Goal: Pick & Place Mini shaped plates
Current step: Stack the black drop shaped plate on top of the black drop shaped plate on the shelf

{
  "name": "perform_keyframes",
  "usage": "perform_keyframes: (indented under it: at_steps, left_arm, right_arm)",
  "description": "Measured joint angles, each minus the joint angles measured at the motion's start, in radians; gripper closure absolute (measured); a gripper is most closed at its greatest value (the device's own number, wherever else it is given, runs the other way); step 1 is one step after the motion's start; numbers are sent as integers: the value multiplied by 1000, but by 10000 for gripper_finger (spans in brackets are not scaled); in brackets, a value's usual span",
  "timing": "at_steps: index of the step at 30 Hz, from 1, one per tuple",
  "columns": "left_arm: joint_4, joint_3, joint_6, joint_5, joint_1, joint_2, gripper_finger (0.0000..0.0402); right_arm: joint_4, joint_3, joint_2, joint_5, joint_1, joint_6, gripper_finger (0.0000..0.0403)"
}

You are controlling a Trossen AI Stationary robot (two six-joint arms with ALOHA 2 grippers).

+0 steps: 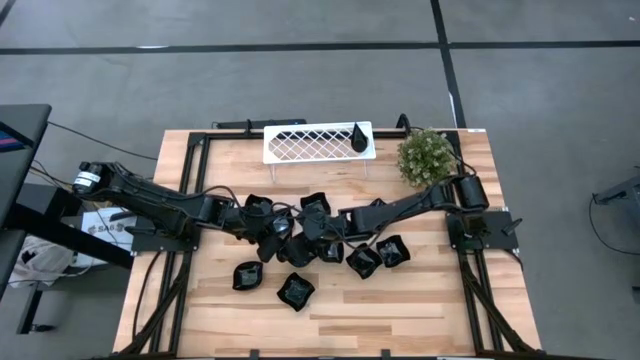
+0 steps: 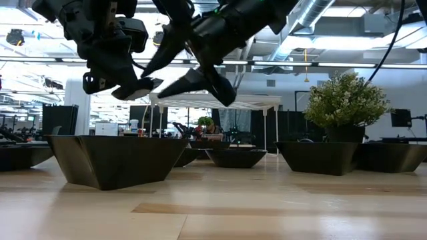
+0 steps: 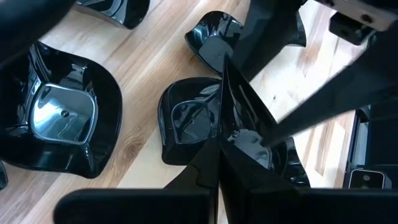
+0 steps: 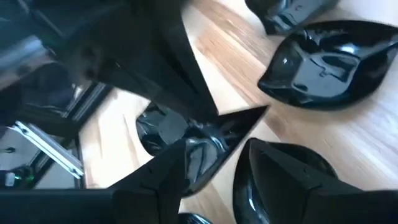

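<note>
Nearest you in the low view, a black plate [image 2: 117, 159] sits on the pale wood table [image 2: 267, 207]. Plates [image 1: 300, 250] cluster mid-table under both arms. Left gripper [image 1: 268, 242]: shut. Right gripper [image 2: 193, 67] is spread apart above them. Behind, an office under bright ceiling lights; no readable writing.

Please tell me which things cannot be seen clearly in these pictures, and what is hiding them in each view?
- High view: the two arms cross over the middle plates, so their number there and whether either hand holds one cannot be told.
- Low view: the near plate blocks the ones behind it.
- Left wrist view: the left hand covers part of the plate below it.
- Right wrist view: the right hand is blurred, and the other arm hides the table behind it.
</note>
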Motion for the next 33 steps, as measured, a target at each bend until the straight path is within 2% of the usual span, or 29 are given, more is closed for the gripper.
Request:
perform_keyframes:
  at_steps: [15,26,33]
  left_arm:
    - [-11,0,-1,8,0,0,397]
    - [-17,0,-3,5,1,0,397]
    - [-17,0,-4,1,1,0,397]
  right_arm:
    - [-2,-1,-3,-2,-11,38,283]
    - [-3,-1,-3,-7,-13,56,287]
    - [-3,-1,-4,-7,-12,56,308]
